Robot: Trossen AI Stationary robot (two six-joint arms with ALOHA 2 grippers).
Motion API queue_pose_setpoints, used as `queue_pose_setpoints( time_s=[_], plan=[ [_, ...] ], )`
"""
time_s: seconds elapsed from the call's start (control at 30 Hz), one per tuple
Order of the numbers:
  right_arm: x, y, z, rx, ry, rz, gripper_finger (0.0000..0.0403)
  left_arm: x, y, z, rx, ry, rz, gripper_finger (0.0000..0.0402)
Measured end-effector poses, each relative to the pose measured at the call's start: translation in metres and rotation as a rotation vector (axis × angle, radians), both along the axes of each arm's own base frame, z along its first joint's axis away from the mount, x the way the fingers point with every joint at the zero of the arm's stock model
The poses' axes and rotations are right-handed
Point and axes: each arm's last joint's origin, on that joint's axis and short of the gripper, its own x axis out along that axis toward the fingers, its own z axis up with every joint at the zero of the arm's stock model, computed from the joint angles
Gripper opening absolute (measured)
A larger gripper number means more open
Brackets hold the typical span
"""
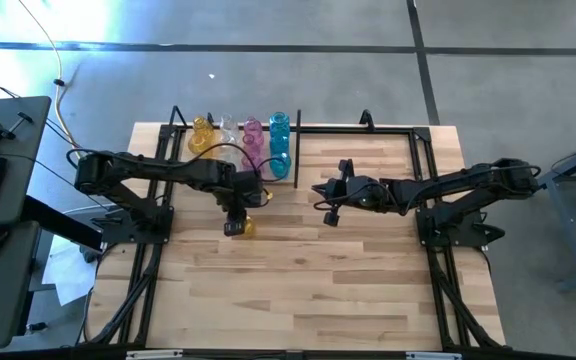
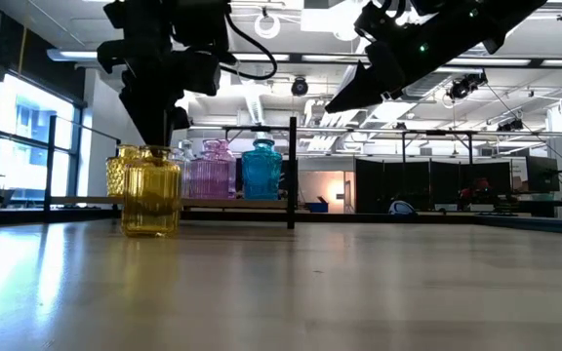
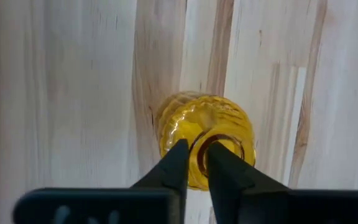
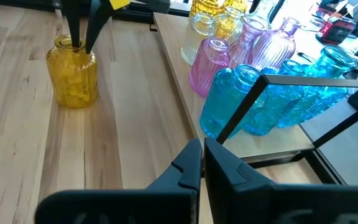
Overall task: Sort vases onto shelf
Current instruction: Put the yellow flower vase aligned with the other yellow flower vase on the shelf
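Your left gripper [image 3: 196,163] pinches the rim of the yellow jar vase [image 3: 205,134] from straight above — jar upright on the table, shelf [image 1: 298,152] just behind it. Right gripper [image 4: 202,163] closed, empty, waits nearby.

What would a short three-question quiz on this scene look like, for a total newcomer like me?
1. True or false: the yellow vase stands alone on the table, apart from the shelf.
2. Which gripper has its fingers at that vase's rim? A) left B) right
3. Fill in: the vases nearest the shelf's upright divider rod are ____ in colour.

Key: 1 true. 2 A: the left gripper pinches the rim, one finger inside the mouth; the right gripper hangs shut above the table, empty. 3 blue: the blue vases.
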Motion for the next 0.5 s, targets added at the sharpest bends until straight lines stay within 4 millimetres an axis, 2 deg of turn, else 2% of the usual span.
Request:
queue_pose_setpoints(
  time_s=[0.07,0.3,0.5],
  plan=[
    [0.0,0.0,0.0,0.0,0.003,0.0,0.0,0.0,0.0,0.0,-0.003,-0.001,-0.006,0.0017],
    [0.0,0.0,0.0,0.0,0.003,0.0,0.0,-0.013,0.008,0.01,0.031,0.024,0.013,0.0017],
    [0.0,0.0,0.0,0.0,0.003,0.0,0.0,-0.041,0.02,0.03,0.058,0.065,0.077,0.0015]
  ],
)
